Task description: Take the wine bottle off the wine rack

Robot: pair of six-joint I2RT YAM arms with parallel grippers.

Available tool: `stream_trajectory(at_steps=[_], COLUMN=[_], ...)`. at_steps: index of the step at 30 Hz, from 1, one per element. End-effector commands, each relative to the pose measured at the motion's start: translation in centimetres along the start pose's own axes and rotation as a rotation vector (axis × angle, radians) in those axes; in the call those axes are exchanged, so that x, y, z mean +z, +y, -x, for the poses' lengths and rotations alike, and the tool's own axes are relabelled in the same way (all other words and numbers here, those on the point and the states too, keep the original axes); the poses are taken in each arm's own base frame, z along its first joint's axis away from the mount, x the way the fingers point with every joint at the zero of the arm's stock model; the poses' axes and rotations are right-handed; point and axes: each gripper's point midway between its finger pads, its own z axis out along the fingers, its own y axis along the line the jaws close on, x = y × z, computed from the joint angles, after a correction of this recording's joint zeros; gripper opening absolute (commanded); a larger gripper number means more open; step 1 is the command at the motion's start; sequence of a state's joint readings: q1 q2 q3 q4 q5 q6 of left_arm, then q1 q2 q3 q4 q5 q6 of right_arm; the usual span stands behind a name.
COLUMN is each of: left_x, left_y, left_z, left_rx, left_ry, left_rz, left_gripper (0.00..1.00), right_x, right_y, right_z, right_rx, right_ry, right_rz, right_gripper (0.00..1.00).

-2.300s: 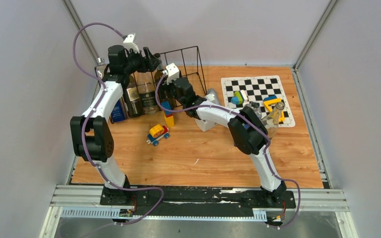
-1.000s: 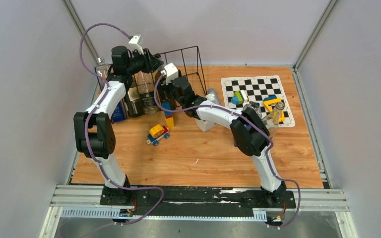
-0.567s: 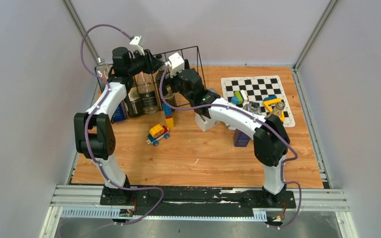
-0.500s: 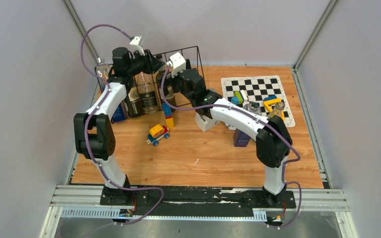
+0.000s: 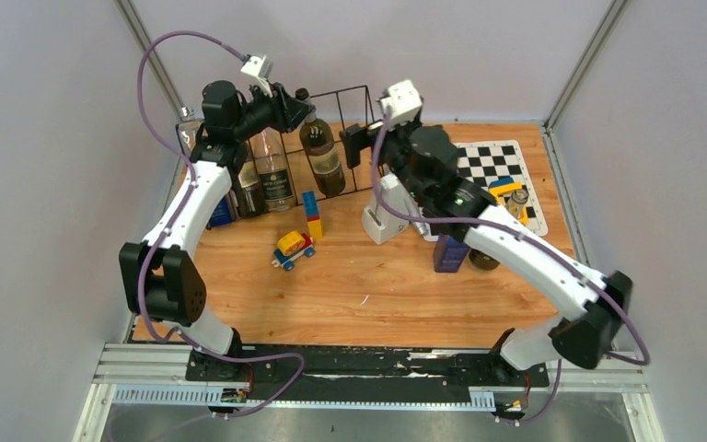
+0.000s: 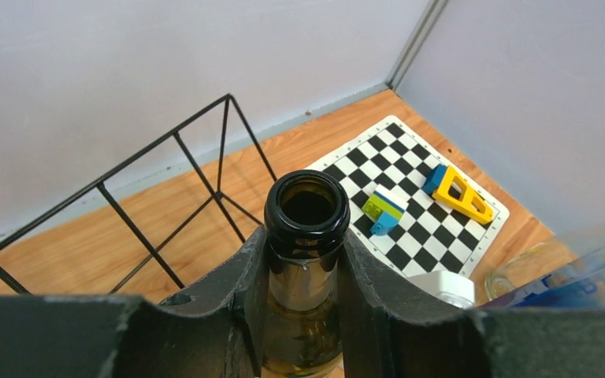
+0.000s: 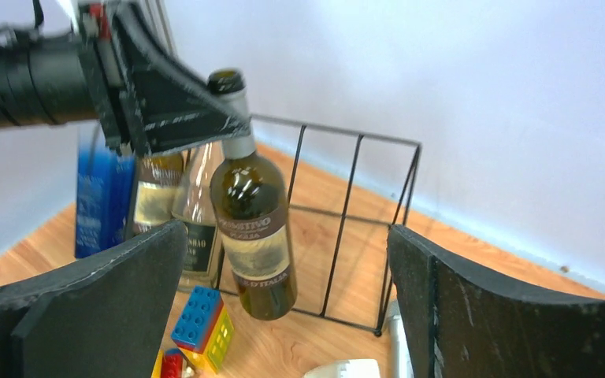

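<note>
Upper left: left end effector (image 5: 295, 109) pinches the bottle (image 5: 323, 158) by its neck at the rack (image 5: 369, 110); right end effector (image 5: 353, 140), spread, beside it.

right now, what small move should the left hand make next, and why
Probably lift the wine bottle straight up a little: the left hand is shut on its neck, its base is low by the wine rack wires, and the right hand is open, apart from it.
</note>
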State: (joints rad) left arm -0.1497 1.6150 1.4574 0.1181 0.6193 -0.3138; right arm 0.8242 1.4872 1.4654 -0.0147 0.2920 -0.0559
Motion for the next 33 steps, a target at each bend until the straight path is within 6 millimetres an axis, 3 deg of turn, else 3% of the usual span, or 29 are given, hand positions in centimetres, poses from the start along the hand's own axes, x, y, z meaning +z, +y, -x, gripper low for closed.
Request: stream_trajectory(at_steps=[1, 6, 12, 13, 16, 19, 24, 25, 27, 33], left_x=[-3.4, -5.4, -7.8, -7.9, -9.5, -10.3, -9.9, -9.3, -8.5, -5.5], left_y=[-5.4, -9.1, -14.5, -14.6, -17.6, -19.3, -23.1, -23.2, -25.2, -27.9], left_z=[8.7, 10.6, 8.5, 7.5, 6.1, 3.2, -1.2, -2.3, -4.1, -6.4], left_rx=[0.181, 0.275, 0.340, 0.333, 0.339, 0.323, 0.305, 0.303, 0.304, 0.307], left_ry=[-0.191, -0.214, -0.160, -0.144, -0.143, -0.107, -0.067, -0.047, -0.017, -0.016], left_rz=[-0.044, -0.051, -0.104, -0.099, -0.151, -0.191, -0.286, -0.283, -0.333, -0.395], left_gripper=[0.00, 0.00, 0.00, 0.00, 0.00, 0.00, 0.00, 0.00, 0.00, 0.00], right_x=[-5.3, -9.5, -13.3, -13.7, -15.0, -16.1, -17.7, -17.9, -18.2, -19.9], right_y=[-2.4, -4.8, -6.6, -6.8, -7.7, -8.5, -9.1, -9.2, -9.5, -10.3], right_z=[5.5, 8.6, 10.1, 10.0, 9.4, 8.2, 7.0, 6.8, 6.6, 6.9], right_rx=[0.056, 0.046, 0.066, 0.070, 0.085, 0.091, 0.126, 0.130, 0.137, 0.173], right_ry=[-0.111, -0.175, -0.189, -0.181, -0.138, -0.101, -0.098, -0.095, -0.087, -0.094], right_rz=[-0.053, -0.108, -0.149, -0.156, -0.187, -0.221, -0.243, -0.246, -0.261, -0.284], right_gripper=[1.00, 1.00, 1.00, 1.00, 1.00, 0.99, 0.99, 0.99, 0.99, 0.99])
